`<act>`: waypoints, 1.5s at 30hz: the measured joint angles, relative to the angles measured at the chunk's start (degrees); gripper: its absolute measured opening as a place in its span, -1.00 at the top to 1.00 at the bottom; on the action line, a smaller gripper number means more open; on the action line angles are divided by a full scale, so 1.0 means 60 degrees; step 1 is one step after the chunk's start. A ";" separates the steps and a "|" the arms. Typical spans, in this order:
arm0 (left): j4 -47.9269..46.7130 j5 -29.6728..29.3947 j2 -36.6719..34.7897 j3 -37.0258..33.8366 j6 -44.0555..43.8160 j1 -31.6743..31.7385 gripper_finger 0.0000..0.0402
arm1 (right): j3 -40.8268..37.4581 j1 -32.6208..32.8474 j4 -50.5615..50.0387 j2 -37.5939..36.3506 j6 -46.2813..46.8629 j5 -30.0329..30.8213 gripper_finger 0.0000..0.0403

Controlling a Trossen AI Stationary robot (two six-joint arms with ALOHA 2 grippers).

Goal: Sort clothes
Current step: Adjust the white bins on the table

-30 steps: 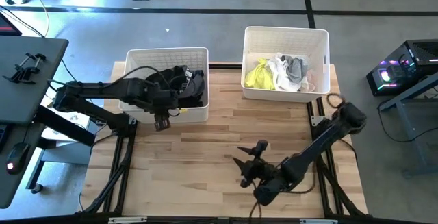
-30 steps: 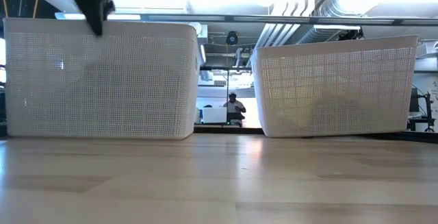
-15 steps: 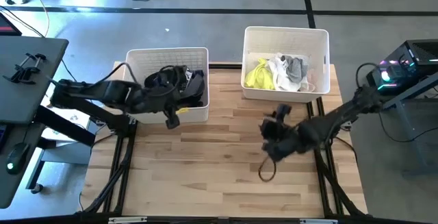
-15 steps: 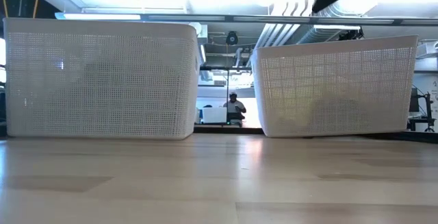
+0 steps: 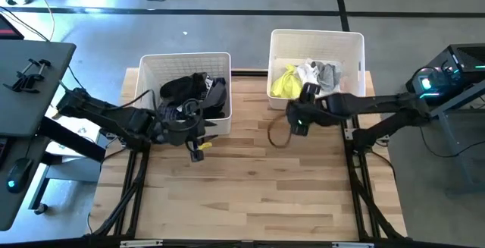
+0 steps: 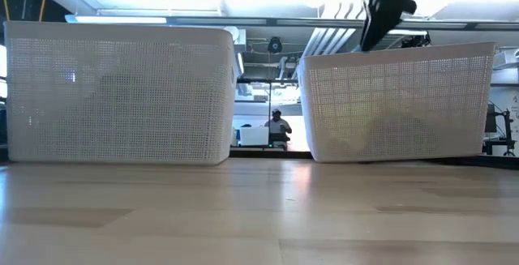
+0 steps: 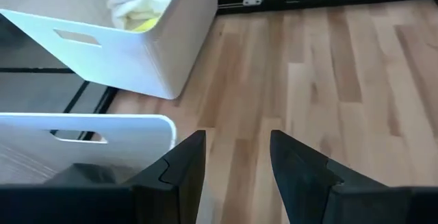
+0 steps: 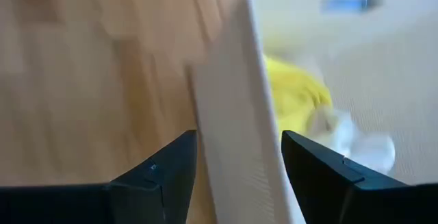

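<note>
Table [image 5: 250, 180] bare. Left gripper [image 5: 198, 148] just before dark-clothes bin [image 5: 220, 60], fingers parted, empty. Right gripper [image 8: 233, 157] at light-clothes bin [image 5: 356, 47] front wall, fingers parted, empty; yellow garment [image 8: 298, 90] beyond in wrist view.

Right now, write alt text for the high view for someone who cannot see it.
Two white bins stand at the back of a wooden table: the left bin holds dark clothes, the right bin light clothes. The left tool and right tool hover open and empty in front of them.
</note>
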 joint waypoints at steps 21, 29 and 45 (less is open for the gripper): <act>-0.0126 -0.0597 -0.0009 -0.0107 -0.0439 -0.1109 0.25 | 0.0328 0.0289 0.0098 0.0548 0.1091 -0.2913 0.98; -0.0590 -0.0658 -0.0009 -0.0107 -0.0517 -0.1105 0.25 | -0.0207 -0.0171 -0.0609 0.0471 -0.0671 -0.2489 0.97; -0.2059 -0.0986 -0.0009 -0.0117 -0.1794 -0.1383 0.25 | -0.0181 -0.0650 -0.1897 0.0296 -0.0694 -0.2340 0.45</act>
